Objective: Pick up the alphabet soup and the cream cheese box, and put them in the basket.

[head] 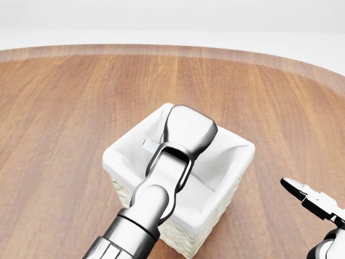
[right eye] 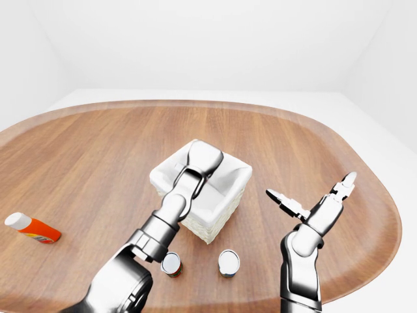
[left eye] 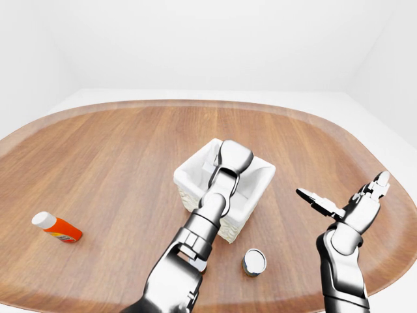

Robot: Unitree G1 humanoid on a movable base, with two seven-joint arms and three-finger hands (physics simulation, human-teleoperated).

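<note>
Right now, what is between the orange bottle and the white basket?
Nothing but bare wooden table. In the left-eye view, the orange bottle lies far left, and only wood stretches across to the basket.

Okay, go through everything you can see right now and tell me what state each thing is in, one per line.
Basket: upright on the table, white liner, left hand inside.
Left hand: lowered into the basket, fingers hidden.
Right hand: raised, fingers spread open, empty.
Two cans: upright on the table, outside the basket.
Orange bottle: lying on its side.
</note>
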